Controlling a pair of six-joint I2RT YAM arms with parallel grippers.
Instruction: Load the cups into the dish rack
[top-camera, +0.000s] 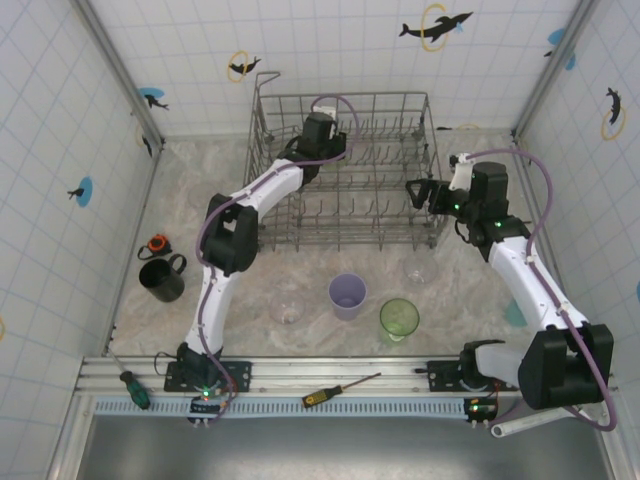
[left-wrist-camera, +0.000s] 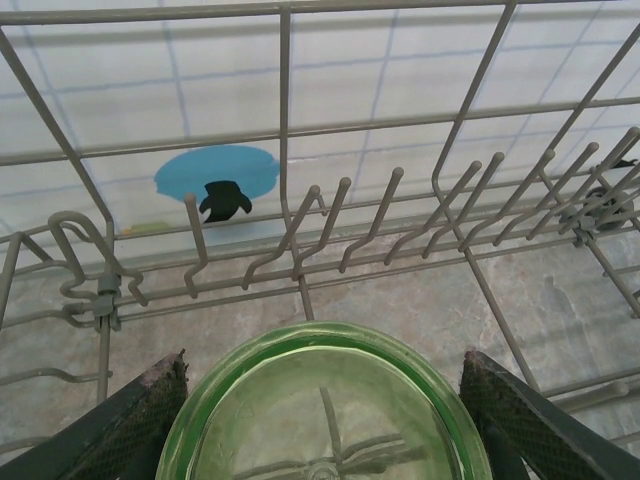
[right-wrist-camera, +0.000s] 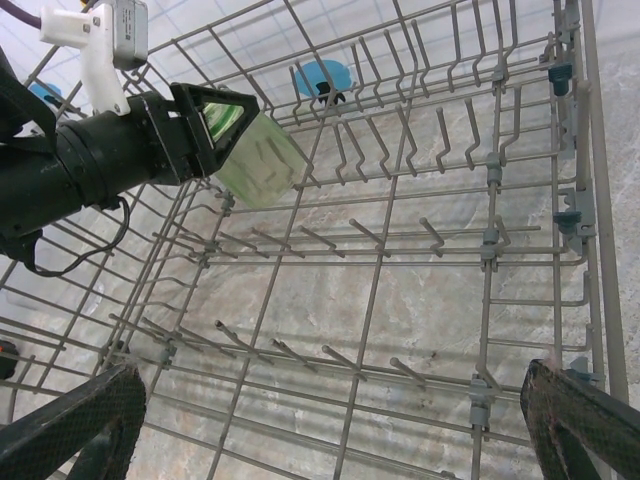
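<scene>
Green cup (left-wrist-camera: 325, 405), clamped in left fingers (left-wrist-camera: 120, 425) at frame bottom, may snag dish rack (left-wrist-camera: 285, 130) tines (left-wrist-camera: 388, 205) and tip; right fingers (right-wrist-camera: 75, 425) apart.

- top external: high behind the near edge, overlooking the whole worktop (top-camera: 200, 175);
- left wrist: close inside the dish rack (left-wrist-camera: 285, 130), facing its far wall;
- right wrist: looks down into that same rack.

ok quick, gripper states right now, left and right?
Left gripper: closed on a pale green cup, inside the dish rack.
Right gripper: open, holding nothing.
</scene>
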